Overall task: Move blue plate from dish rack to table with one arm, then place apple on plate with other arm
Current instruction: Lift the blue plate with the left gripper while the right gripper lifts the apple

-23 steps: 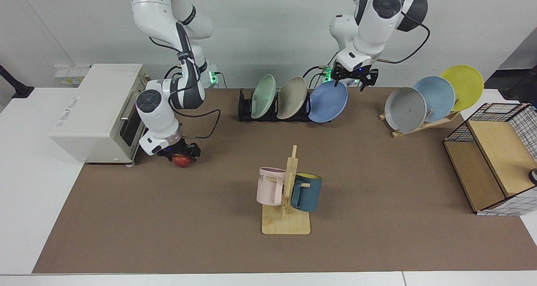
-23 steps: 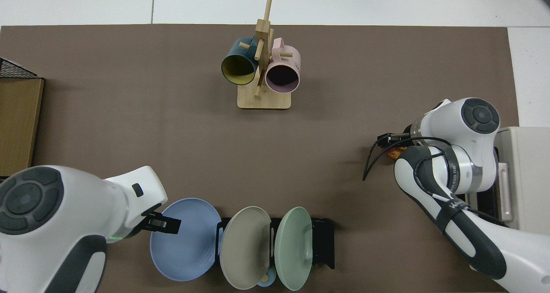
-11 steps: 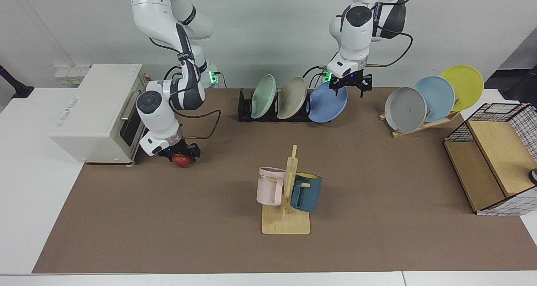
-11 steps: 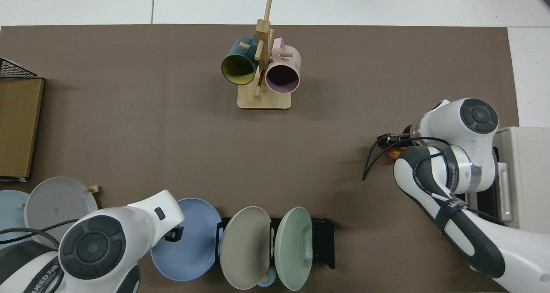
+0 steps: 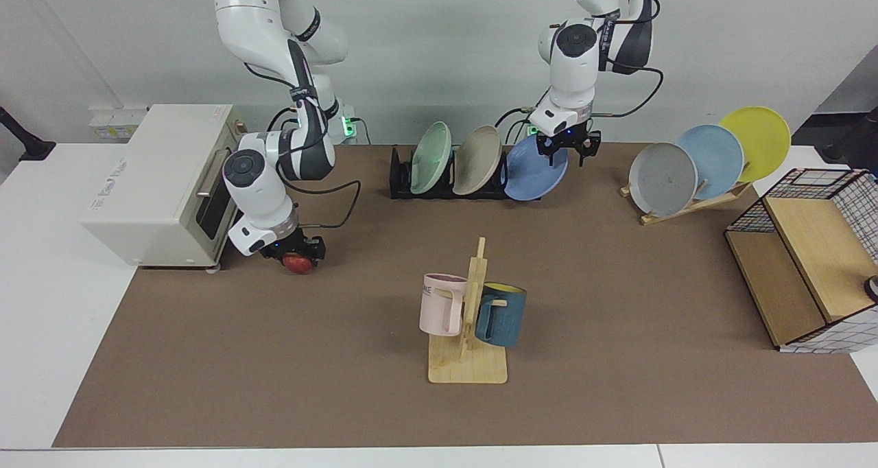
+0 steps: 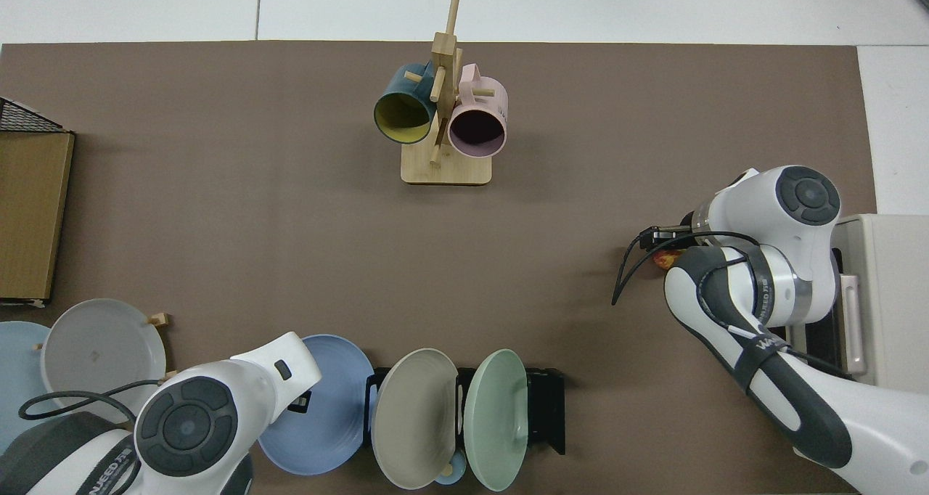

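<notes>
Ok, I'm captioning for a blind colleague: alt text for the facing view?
The left gripper sits open over the blue plate's top rim in the black dish rack. The right gripper is on the red apple beside a white oven.

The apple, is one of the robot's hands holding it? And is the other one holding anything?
The right end effector is down on the apple, apparently gripping its sides. The left end effector sits open at the blue plate's top rim, holding nothing yet.
</notes>
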`<state>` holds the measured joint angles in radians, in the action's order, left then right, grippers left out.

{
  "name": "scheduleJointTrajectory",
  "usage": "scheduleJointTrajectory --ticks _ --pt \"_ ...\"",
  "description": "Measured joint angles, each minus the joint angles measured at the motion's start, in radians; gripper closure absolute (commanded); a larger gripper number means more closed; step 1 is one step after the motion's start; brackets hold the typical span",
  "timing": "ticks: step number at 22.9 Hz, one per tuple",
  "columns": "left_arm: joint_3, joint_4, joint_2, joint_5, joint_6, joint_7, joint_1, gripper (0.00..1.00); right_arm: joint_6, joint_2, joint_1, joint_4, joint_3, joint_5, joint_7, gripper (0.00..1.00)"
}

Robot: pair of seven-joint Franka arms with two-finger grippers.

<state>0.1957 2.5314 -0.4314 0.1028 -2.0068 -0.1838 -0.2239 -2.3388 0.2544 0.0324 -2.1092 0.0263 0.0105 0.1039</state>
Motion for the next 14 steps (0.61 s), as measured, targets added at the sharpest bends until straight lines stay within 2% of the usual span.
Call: scheduleJointTrajectory --ticks 2,3,9,14 --pt "0.000 0.000 0.000 0.000 0.000 -0.002 0.000 0.96 0.000 0.000 0.000 0.000 0.000 0.000 0.000 1.00" --pt "0.002 0.000 -0.001 0.001 0.001 -0.002 0.000 1.00 0.000 0.000 0.000 0.001 0.000 0.000 0.000 1.00" --pt "0.046 -0.022 -0.010 0.062 0.036 -0.037 0.000 1.00 0.006 -0.007 0.000 0.031 0.000 0.000 0.002 1.00" --pt "0.053 -0.085 -0.019 0.124 0.088 -0.097 0.001 1.00 0.062 -0.044 -0.001 0.065 -0.003 0.000 0.003 1.00"
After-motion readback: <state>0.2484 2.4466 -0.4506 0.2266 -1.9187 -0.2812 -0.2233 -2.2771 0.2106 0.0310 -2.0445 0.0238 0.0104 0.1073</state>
